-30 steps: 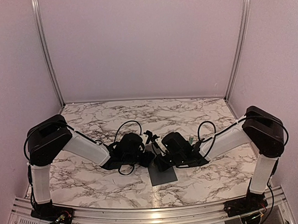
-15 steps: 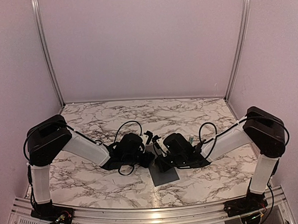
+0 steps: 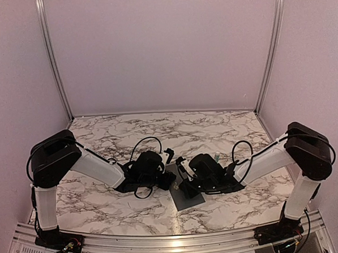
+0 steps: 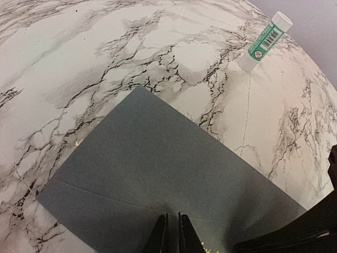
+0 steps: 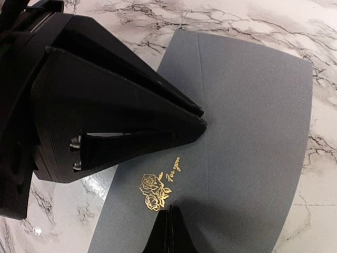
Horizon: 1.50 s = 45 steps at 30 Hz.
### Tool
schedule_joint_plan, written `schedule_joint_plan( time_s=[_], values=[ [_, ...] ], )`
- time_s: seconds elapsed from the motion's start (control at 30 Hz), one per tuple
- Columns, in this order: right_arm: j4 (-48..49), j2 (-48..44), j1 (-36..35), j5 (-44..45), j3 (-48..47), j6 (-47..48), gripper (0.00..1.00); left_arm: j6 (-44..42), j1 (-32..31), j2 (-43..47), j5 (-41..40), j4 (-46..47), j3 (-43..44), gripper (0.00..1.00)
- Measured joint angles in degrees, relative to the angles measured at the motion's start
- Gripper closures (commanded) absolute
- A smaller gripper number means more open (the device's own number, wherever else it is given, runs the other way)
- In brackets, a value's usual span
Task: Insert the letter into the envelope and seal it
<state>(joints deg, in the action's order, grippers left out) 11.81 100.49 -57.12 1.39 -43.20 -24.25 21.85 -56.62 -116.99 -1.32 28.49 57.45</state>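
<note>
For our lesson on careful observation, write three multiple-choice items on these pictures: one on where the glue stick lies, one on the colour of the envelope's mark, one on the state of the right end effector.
1. Where is the glue stick relative to the envelope?
A) on top of it
B) on the table, apart from it
C) tucked under it

2. What colour is the rose mark on the envelope?
A) gold
B) red
C) white

3. How stand the fingers of the right end effector?
A) spread wide
B) shut together
C) closed on the glue stick

Answers:
1 B: the left wrist view shows bare marble between the two.
2 A: the right wrist view shows it shining gold on the grey paper.
3 B: no gap shows between the fingers, and their tips are at the envelope.
</note>
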Motion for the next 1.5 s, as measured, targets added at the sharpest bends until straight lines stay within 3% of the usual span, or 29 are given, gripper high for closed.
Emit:
schedule_joint_plan(
  time_s=[0.43, 0.9, 1.03, 1.3, 1.5],
  values=[
    [-7.5, -9.1, -0.5, 0.5, 1.8, 0.0, 0.99, -0.2, 0.0, 2.0, 0.0, -1.0, -1.7, 0.87],
    [-14.1, -26.6, -0.5, 8.3, -1.9, 3.7, 0.71, -3.7, 0.0, 19.6, -2.9, -8.1, -3.6, 0.68],
    [-15.0, -30.1, 0.2, 11.1, -2.6, 5.7, 0.63, -5.5, 0.1, 25.0, -5.2, -10.2, -3.7, 0.59],
    [-15.4, -37.3, 8.2, 14.3, -1.4, 8.5, 0.24, -9.2, 1.2, 35.5, -12.6, -16.3, -5.6, 0.33],
    [-14.9, -43.3, 13.6, 17.3, 2.0, 9.8, 0.19, -11.9, 4.0, 44.0, -18.3, -18.5, -10.1, 0.11]
  ],
)
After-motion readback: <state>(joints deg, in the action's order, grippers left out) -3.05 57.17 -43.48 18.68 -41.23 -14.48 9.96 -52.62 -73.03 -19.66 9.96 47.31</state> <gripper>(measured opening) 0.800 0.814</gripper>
